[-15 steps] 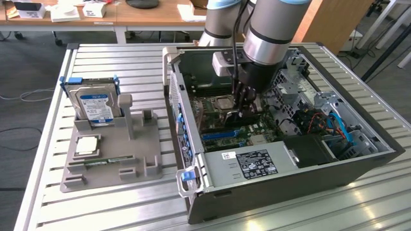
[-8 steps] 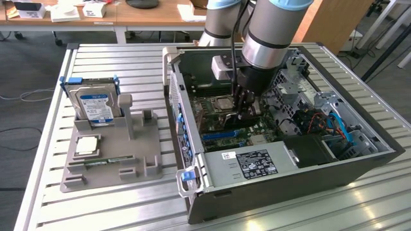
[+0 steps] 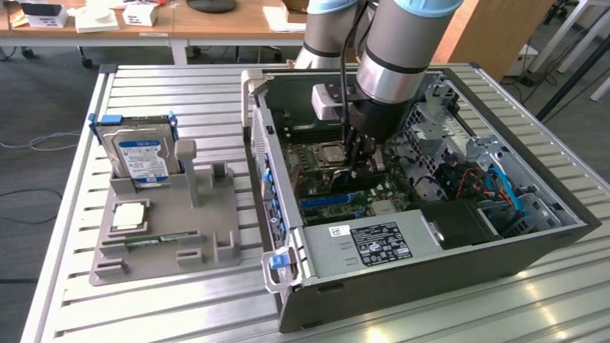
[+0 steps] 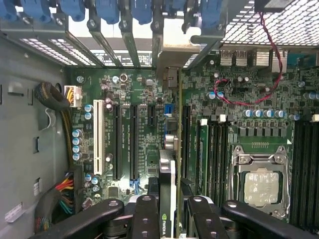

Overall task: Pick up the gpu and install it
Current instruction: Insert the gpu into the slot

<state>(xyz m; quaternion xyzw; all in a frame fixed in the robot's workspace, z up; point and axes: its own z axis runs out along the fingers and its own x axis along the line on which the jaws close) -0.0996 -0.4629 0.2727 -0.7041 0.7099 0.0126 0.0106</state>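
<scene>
The gpu [image 4: 169,169] shows edge-on in the wrist view as a thin card with a small heat sink and a green logo near my fingers. Its silver end bracket [image 4: 169,77] reaches the case's rear slot openings. My gripper [image 4: 172,204] is shut on it, one black finger [image 4: 144,209] on each side. The card stands upright over the green motherboard [image 4: 149,94], between two long black expansion slots [image 4: 133,142]; I cannot tell whether it is seated. In the exterior view my gripper [image 3: 365,163] is down inside the open computer case [image 3: 286,214].
A grey fixture [image 3: 167,214] on the exterior view's left holds a silver hard drive [image 3: 141,157], a processor chip [image 3: 128,216] and a memory stick [image 3: 153,241]. The case also holds the power supply [image 3: 376,243], the processor socket [image 4: 261,186], a red wire [image 4: 239,99] and cable bundles [image 4: 60,191].
</scene>
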